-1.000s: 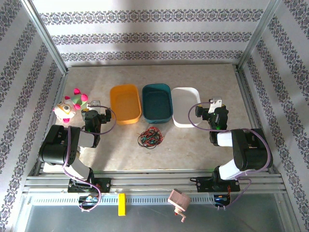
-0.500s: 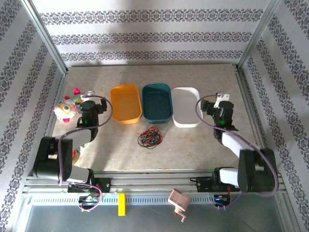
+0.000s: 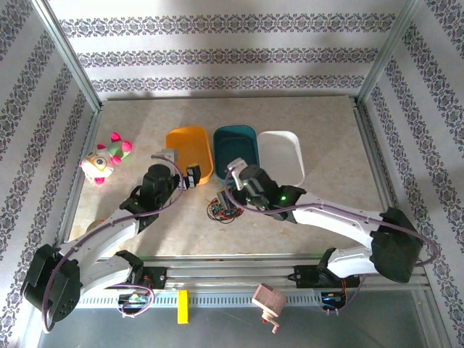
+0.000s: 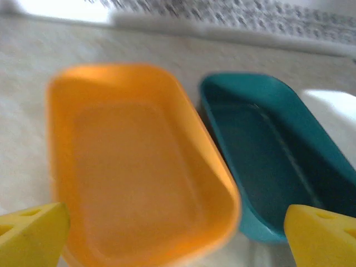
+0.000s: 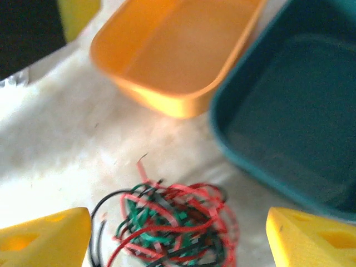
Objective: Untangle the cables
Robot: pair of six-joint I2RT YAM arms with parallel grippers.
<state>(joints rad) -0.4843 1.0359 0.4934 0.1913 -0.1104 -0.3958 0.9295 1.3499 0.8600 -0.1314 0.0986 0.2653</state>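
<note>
above the table, in the top view, the cables lie in one small red, black and green knot on the beige table, just in front of the orange tray and the teal tray. the right gripper hangs over the knot, and the left gripper is beside the orange tray. i think it is best to pinch one loose outer strand, not the whole bundle.

from the left wrist, the left gripper is wide apart and holds nothing.

from the right wrist, the right gripper is also spread wide. the knot sits between its fingers, not gripped.

the surface looks smooth, and walls with patterned paper close it in.
</note>
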